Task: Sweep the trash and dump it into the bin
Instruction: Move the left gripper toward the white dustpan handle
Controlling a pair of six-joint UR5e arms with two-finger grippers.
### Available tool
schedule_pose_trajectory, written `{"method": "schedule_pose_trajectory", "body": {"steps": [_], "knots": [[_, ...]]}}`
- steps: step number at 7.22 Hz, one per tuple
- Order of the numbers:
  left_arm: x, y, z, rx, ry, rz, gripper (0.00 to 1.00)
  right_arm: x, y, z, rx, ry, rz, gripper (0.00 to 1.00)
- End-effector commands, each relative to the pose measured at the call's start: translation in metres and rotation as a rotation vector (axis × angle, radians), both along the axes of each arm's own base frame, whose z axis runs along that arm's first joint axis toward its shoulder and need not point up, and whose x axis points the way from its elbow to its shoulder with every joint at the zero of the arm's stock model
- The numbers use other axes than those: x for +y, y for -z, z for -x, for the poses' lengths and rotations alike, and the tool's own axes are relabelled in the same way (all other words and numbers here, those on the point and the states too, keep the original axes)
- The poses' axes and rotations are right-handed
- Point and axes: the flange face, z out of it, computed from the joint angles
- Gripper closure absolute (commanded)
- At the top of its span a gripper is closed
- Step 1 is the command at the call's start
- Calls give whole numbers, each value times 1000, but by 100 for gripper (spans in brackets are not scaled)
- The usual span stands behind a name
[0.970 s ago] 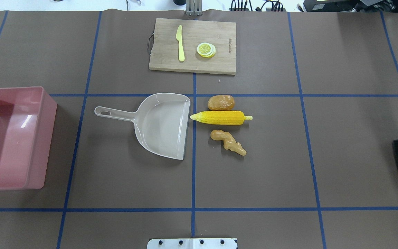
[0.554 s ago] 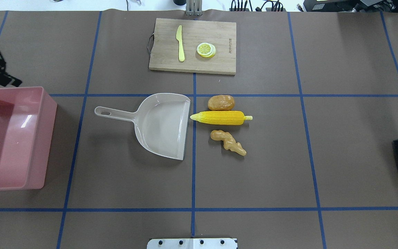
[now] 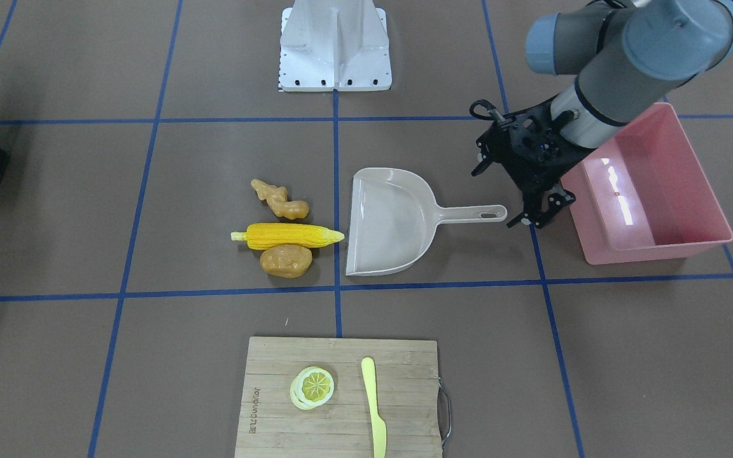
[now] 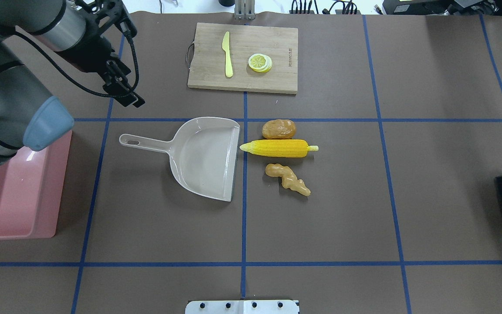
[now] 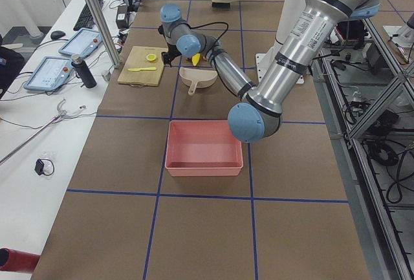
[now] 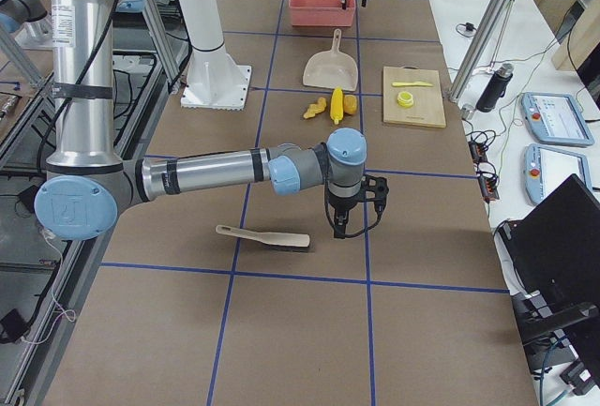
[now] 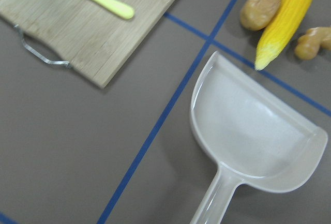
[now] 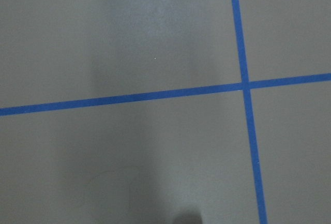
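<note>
Saw left gripper (image 3: pixel 537 212) empty, seemingly open, near dustpan (image 3: pixel 392 219). Feared off-centre grasp shoving it into corn cob (image 3: pixel 287 236). Saw right gripper (image 6: pixel 345 231) open and empty.

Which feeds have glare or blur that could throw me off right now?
Front-facing view: white glare streaks inside the pink translucent plastic tub. Left wrist view: slightly motion-blurred, but the beige plastic dustpan and yellow toy corn cob are legible. Right wrist view: just brown mat, blue tape and a dim shadow.

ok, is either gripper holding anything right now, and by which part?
Nothing is held. The left gripper hangs open and empty beside the handle of the beige plastic dustpan. The right gripper is apart from the beige-handled black brush.
</note>
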Motion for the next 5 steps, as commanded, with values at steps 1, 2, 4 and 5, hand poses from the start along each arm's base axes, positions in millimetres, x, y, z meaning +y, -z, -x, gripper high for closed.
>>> {"method": "schedule_pose_trajectory", "body": {"steps": [1,2,4,5], "knots": [[27,16,-2,-13,4,-127,2,51,-19,36,1,51,106,0],[34,17,3,-23,-6,-205,2,68,-12,29,-21,47,60,0],[36,1,4,-31,-113,-330,2,148,-19,1,-21,44,75,0],[41,-34,1,-9,-120,-351,2,166,-30,-5,-31,68,57,0]]}}
